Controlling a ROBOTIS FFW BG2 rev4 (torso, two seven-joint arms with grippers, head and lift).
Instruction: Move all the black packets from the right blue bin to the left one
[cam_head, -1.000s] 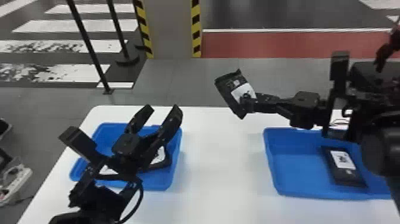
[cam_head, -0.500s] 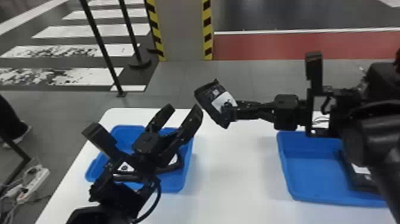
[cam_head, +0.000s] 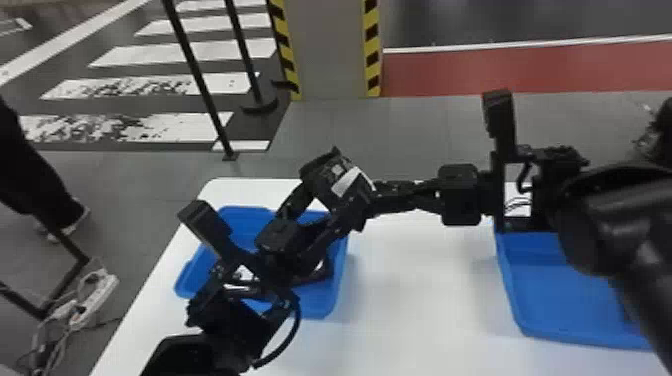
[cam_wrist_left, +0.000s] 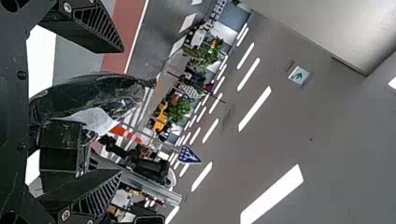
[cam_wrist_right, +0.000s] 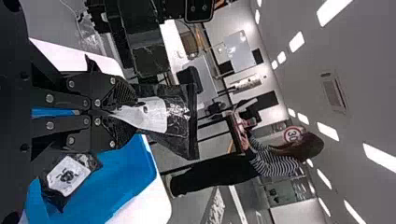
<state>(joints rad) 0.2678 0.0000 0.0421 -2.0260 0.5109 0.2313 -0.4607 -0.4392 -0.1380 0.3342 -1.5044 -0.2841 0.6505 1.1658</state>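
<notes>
black packet (cam_head: 336, 181) in right pincer (cam_head: 379, 198)

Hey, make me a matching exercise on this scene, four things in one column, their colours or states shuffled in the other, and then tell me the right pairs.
Things
1. Right gripper
2. Table
3. Left gripper
4. Right bin

Colours or states
A. Fingers apart, open
B. Blue, partly behind the right arm
C. Shut on a black packet
D. White

Right pairs: 1-C, 2-D, 3-A, 4-B
</notes>
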